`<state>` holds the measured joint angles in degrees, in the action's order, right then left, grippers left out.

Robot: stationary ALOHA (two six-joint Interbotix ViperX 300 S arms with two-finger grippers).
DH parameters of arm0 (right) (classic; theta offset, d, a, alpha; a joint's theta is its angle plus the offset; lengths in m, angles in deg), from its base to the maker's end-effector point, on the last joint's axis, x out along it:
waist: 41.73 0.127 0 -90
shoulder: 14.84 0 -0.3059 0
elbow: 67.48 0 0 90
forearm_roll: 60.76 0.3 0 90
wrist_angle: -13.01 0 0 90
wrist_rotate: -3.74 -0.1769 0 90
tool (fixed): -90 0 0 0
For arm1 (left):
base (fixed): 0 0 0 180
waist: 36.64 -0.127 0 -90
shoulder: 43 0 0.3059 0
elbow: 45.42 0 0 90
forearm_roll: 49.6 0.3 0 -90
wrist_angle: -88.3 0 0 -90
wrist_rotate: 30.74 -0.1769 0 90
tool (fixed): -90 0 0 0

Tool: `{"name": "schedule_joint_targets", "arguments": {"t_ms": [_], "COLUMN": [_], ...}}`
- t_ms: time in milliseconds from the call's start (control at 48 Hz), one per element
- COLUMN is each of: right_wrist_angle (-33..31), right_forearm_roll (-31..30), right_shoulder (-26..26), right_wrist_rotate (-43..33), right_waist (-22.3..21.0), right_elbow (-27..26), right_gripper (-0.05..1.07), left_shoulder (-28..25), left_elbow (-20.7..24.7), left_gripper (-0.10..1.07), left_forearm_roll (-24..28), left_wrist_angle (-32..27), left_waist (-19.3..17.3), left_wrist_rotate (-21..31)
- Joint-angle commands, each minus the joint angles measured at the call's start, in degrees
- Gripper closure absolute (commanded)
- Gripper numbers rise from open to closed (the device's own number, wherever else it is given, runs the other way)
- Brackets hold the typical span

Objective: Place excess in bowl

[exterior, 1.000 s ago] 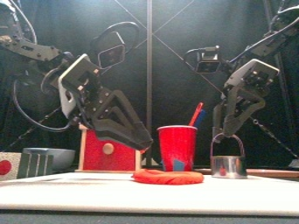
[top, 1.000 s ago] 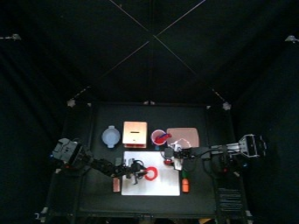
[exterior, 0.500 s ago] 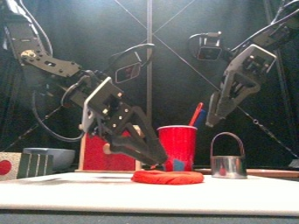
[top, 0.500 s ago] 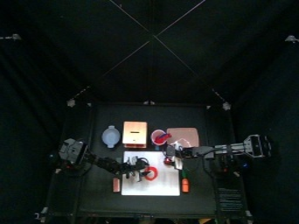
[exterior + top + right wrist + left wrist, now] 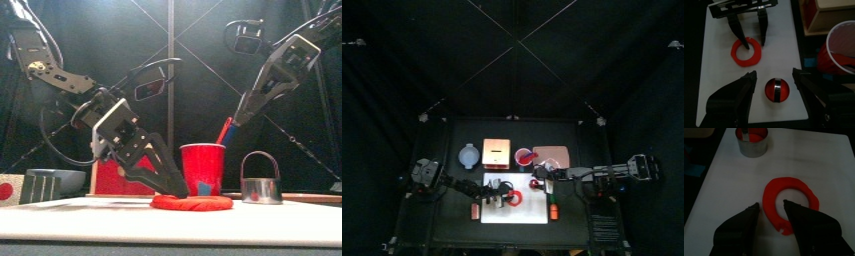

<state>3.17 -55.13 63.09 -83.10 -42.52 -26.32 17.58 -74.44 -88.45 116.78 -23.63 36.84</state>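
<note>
Excess ring, top view: small red ring lies on the white board, well inside its edges, bare board toward the front.
Top view, arms: left arm comes in low from the left to the ring; right arm reaches in from the right to above the metal cup.
Front view: left pincer slants down, tips at the ring; right arm hangs high, clear of the red cup and the metal cup.
Left wrist view: jaws wide, one tip inside the ring, one outside; metal cup near the board's far edge.
Right wrist view: right pincer wide and empty above the metal cup; ring beyond, red cup just off the board.
</note>
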Motion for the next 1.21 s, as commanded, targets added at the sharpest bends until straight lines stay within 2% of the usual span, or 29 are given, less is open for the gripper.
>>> {"name": "schedule_joint_targets", "arguments": {"t_ms": [0,292,458,729,896,1188], "right_wrist_angle": [1.0,3.6,8.6,16.6,18.0,18.3], "right_forearm_roll": [0.4,-0.3,-1.4,-2.0,-2.0,-2.1], "right_shoulder": [-1.1,-2.7,-5.7,-10.1,-10.5,-10.3], "right_wrist_rotate": [0.1,0.1,0.2,0.2,0.2,0.3], "right_waist": [0.4,1.5,1.6,1.6,1.2,1.0], "right_elbow": [-0.5,-0.9,0.7,3.9,4.9,5.5], "right_gripper": [0.11,0.11,0.11,0.11,0.11,0.11], "left_shoulder": [2.7,12.0,17.1,25.0,26.6,26.7], "left_elbow": [1.1,-2.0,-4.6,-9.8,-12.0,-12.0], "left_gripper": [0.16,0.16,0.16,0.16,0.16,0.16], "left_forearm_roll": [0.4,5.4,8.5,9.6,9.5,10.7], "left_wrist_angle": [0.6,0.8,1.8,4.9,5.6,6.0], "left_waist": [-0.3,-0.4,-0.3,-0.3,-0.4,-0.9], "left_wrist_rotate": [-0.3,-0.2,0.1,0.0,0.0,0.0]}}
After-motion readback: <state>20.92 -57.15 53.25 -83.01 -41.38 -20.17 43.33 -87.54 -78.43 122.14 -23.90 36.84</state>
